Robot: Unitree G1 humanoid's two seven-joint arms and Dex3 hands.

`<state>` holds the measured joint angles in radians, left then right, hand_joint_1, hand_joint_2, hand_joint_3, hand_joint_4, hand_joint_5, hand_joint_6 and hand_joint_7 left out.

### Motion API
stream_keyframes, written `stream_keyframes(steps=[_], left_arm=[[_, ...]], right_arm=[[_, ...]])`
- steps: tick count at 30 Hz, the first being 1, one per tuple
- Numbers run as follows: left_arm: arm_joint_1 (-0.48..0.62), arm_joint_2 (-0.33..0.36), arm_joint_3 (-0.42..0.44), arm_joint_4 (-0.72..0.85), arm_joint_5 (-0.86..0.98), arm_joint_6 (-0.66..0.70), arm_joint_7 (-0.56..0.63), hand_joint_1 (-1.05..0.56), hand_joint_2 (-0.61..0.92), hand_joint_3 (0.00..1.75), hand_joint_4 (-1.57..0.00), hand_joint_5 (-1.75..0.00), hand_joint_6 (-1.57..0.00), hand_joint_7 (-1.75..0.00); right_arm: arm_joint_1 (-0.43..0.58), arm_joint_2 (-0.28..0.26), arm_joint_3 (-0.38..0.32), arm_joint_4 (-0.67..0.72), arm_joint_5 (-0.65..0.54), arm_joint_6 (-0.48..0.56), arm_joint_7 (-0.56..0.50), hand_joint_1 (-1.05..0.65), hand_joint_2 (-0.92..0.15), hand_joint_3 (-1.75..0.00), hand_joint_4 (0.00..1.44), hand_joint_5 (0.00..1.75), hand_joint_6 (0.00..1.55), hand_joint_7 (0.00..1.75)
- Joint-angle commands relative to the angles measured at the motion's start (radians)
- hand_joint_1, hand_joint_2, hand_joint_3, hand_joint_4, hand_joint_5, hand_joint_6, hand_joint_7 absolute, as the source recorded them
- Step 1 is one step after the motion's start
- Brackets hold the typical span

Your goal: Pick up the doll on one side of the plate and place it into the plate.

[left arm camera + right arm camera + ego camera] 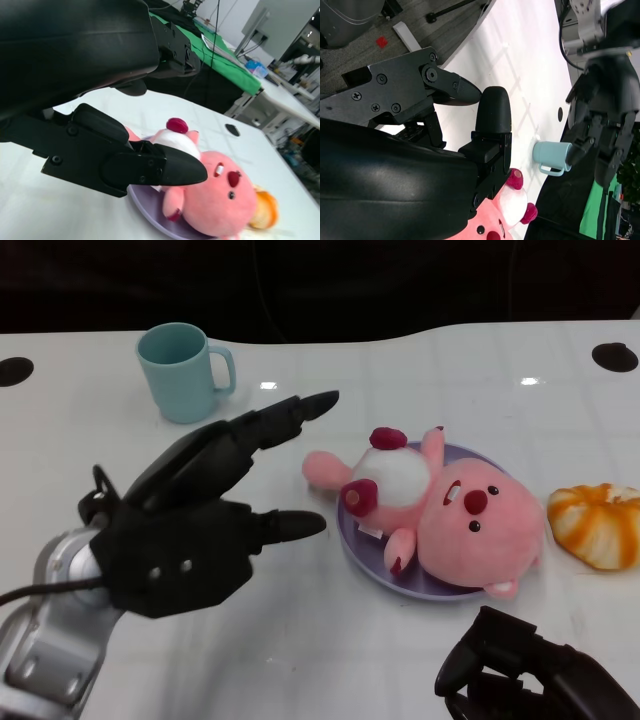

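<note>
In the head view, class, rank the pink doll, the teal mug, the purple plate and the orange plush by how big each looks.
1. Pink doll, largest.
2. Purple plate, though the doll hides most of it, so its place is unsure.
3. Teal mug and orange plush look alike; the plush is cut off at the picture's edge, so no ranking between them.

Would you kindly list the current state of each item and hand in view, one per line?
doll: lying on its back in the plate, one foot reaching past the rim, held by nothing.
plate: flat on the table, carrying the doll.
mug: upright, handle toward the plate.
orange toy: resting on the table beside the plate.
left hand: open, empty, apart from the doll.
right hand: empty, fingers curled.
</note>
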<state>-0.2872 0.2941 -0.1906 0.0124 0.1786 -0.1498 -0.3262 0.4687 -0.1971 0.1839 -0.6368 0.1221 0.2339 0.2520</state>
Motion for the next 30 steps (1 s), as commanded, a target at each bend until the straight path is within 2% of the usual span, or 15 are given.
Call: stream_keyframes(steps=[1,4,6,8,9,10,11,12,13,16,18,20,22,25,30], left_arm=[[0.088,-0.031,0.053,-0.069,-0.109,0.037,-0.005,-0.44,0.92,0.12,-0.23,-0.96,-0.52,-0.22],[0.165,-0.060,0.080,-0.126,-0.189,0.071,-0.004,-0.29,0.92,0.12,-0.46,-0.94,-0.72,-0.27],[0.202,-0.073,0.091,-0.160,-0.219,0.104,0.002,-0.25,0.92,0.12,-0.54,-0.91,-0.78,-0.28],[0.249,-0.096,0.104,-0.206,-0.248,0.154,0.021,-0.14,0.91,0.13,-0.62,-0.90,-0.84,-0.28],[0.269,-0.106,0.110,-0.228,-0.257,0.176,0.030,-0.10,0.87,0.22,-0.65,-0.91,-0.86,-0.28],[0.286,-0.115,0.114,-0.253,-0.265,0.206,0.040,-0.05,0.68,0.63,-0.67,-0.95,-0.89,-0.28],[0.305,-0.123,0.119,-0.285,-0.276,0.251,0.050,-0.03,0.57,0.89,-0.68,-1.00,-0.90,-0.31],[0.321,-0.130,0.123,-0.314,-0.288,0.293,0.058,-0.01,0.51,1.05,-0.69,-1.08,-0.91,-0.40],[0.336,-0.135,0.127,-0.341,-0.299,0.331,0.065,0.01,0.49,1.16,-0.72,-1.17,-0.88,-0.63],[0.374,-0.159,0.150,-0.417,-0.357,0.467,0.089,0.03,0.50,1.28,-0.82,-1.42,-0.86,-1.07],[0.394,-0.169,0.154,-0.454,-0.365,0.522,0.113,0.03,0.47,1.35,-0.85,-1.52,-0.87,-1.20],[0.418,-0.190,0.161,-0.491,-0.377,0.573,0.141,0.03,0.43,1.46,-0.89,-1.69,-0.86,-1.44],[0.441,-0.202,0.168,-0.524,-0.394,0.622,0.157,0.00,0.46,1.45,-0.92,-1.73,-0.82,-1.58],[0.482,-0.209,0.180,-0.581,-0.431,0.714,0.172,-0.02,0.48,1.44,-0.91,-1.74,-0.76,-1.68],[0.524,-0.204,0.206,-0.644,-0.496,0.816,0.168,-0.01,0.48,1.47,-0.87,-1.75,-0.71,-1.70]], right_arm=[[0.003,-0.012,-0.012,-0.001,0.001,-0.012,0.004,-0.26,-0.82,-0.69,0.67,1.75,0.45,1.68],[0.004,-0.011,-0.014,-0.006,0.008,-0.003,0.005,-0.27,-0.82,-0.69,0.67,1.75,0.45,1.68],[0.004,-0.011,-0.014,-0.008,0.010,-0.001,0.005,-0.27,-0.83,-0.69,0.66,1.75,0.45,1.68],[0.004,-0.010,-0.011,-0.010,0.010,-0.001,0.005,-0.27,-0.83,-0.69,0.66,1.75,0.45,1.68],[0.004,-0.010,-0.010,-0.012,0.010,0.000,0.004,-0.27,-0.83,-0.69,0.66,1.75,0.45,1.68],[0.004,-0.010,-0.009,-0.016,0.010,0.003,0.004,-0.27,-0.83,-0.69,0.66,1.75,0.45,1.67],[0.005,-0.010,-0.009,-0.019,0.012,0.007,0.004,-0.27,-0.83,-0.68,0.66,1.75,0.45,1.67],[0.005,-0.009,-0.009,-0.022,0.014,0.009,0.004,-0.27,-0.83,-0.68,0.66,1.75,0.46,1.67],[0.005,-0.009,-0.009,-0.023,0.015,0.010,0.004,-0.27,-0.83,-0.68,0.66,1.75,0.46,1.67],[0.004,-0.010,-0.007,-0.028,0.011,0.012,0.002,-0.27,-0.83,-0.68,0.67,1.75,0.46,1.68],[0.001,-0.011,-0.006,-0.031,0.009,0.015,0.002,-0.27,-0.83,-0.69,0.67,1.75,0.46,1.68],[-0.001,-0.011,-0.006,-0.034,0.008,0.016,0.001,-0.27,-0.83,-0.69,0.67,1.75,0.46,1.68],[-0.002,-0.011,-0.007,-0.041,0.007,0.025,-0.001,-0.27,-0.83,-0.69,0.68,1.75,0.46,1.68],[0.000,-0.011,-0.008,-0.054,0.009,0.040,-0.004,-0.26,-0.83,-0.69,0.67,1.75,0.46,1.68],[-0.002,-0.012,-0.018,-0.063,0.016,0.055,-0.002,-0.27,-0.83,-0.70,0.67,1.75,0.45,1.69]])
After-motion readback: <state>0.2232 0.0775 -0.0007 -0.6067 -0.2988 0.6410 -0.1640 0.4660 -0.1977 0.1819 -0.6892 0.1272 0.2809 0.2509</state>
